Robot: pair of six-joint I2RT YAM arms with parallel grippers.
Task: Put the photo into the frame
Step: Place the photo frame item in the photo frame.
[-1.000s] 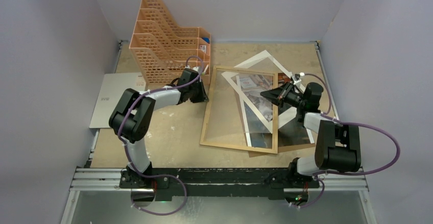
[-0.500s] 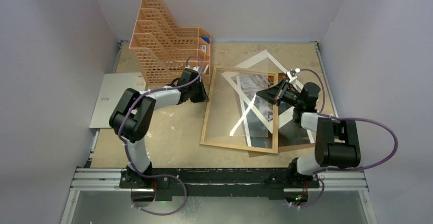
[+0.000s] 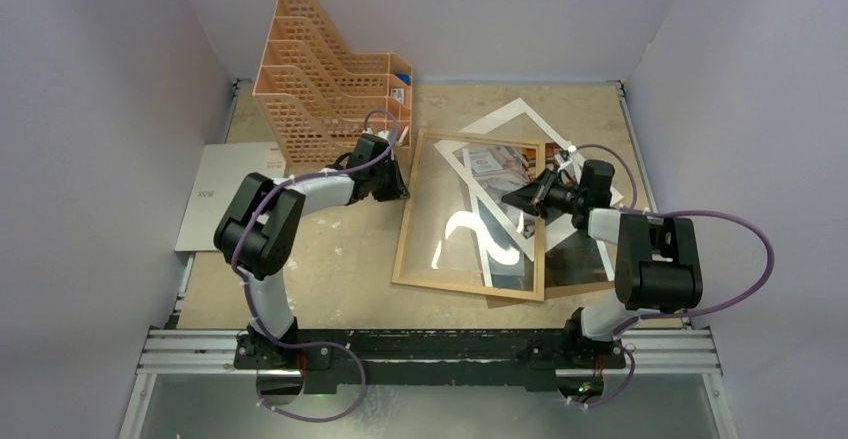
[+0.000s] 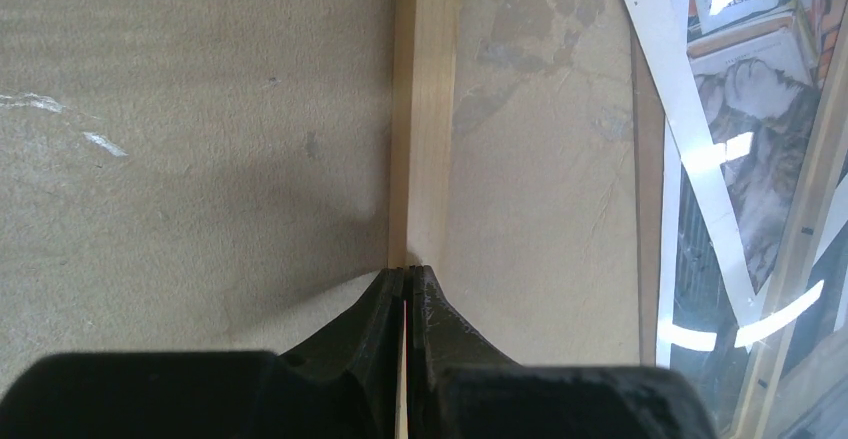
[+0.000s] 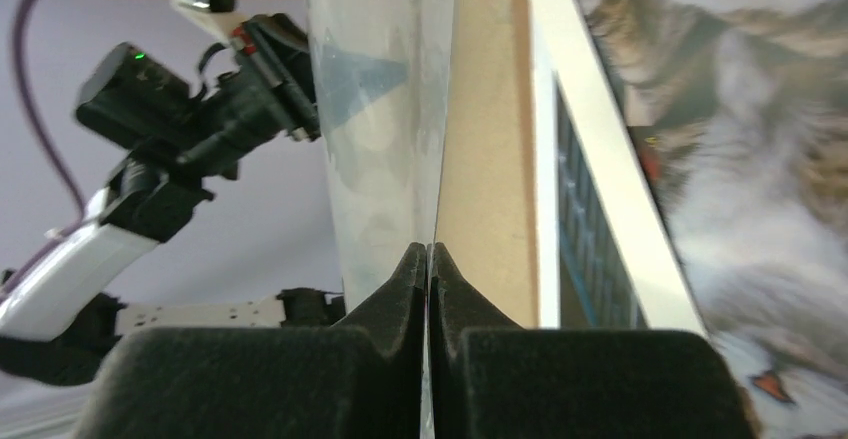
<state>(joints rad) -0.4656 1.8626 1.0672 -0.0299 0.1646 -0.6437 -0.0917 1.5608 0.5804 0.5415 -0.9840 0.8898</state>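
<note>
Both pinched closed: left gripper on the left rail of the frame, right gripper on the edge of the raised clear sheet.

Pale lilac walls enclose a worn beige tabletop.

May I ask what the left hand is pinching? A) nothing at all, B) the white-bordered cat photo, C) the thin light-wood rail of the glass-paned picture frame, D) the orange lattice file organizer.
C: in the left wrist view, the left hand is shut on the thin light-wood rail of the glass-paned picture frame.
</note>
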